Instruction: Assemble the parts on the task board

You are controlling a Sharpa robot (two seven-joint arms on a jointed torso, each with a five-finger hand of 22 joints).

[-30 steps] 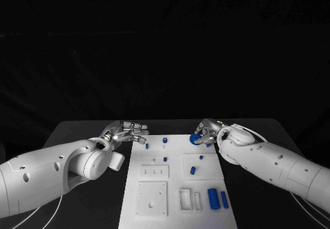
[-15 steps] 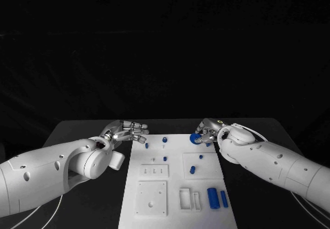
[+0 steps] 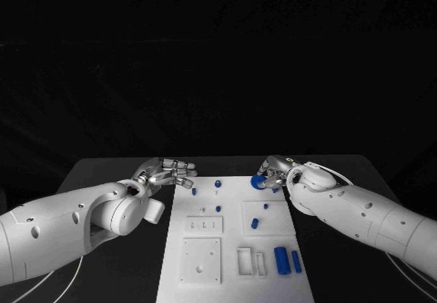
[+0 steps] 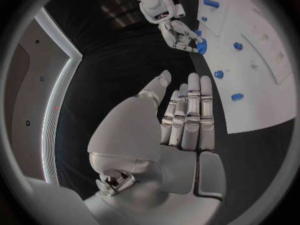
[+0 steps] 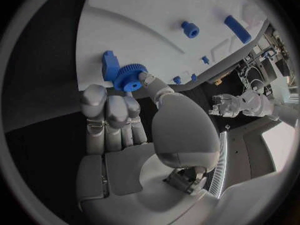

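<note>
The white task board (image 3: 205, 278) lies lengthwise in the middle of the table. My right hand (image 3: 276, 172) is down at its far right corner and pinches a blue gear (image 3: 257, 182) between thumb and fingertips. In the right wrist view the gear (image 5: 129, 77) rests on the board, close to a blue upright piece (image 5: 110, 65). My left hand (image 3: 169, 172) is open beside the board's far left corner, holding nothing. In the left wrist view its fingers (image 4: 187, 112) lie straight and close together. Small blue pegs (image 3: 218, 184) stand on the board's far half.
Two blue cylinders (image 3: 281, 259) lie side by side near the board's near right edge, next to white slotted blocks (image 3: 245, 263). A short blue part (image 3: 255, 223) lies on a raised square plate. Black tabletop (image 3: 109, 173) flanks the board on both sides.
</note>
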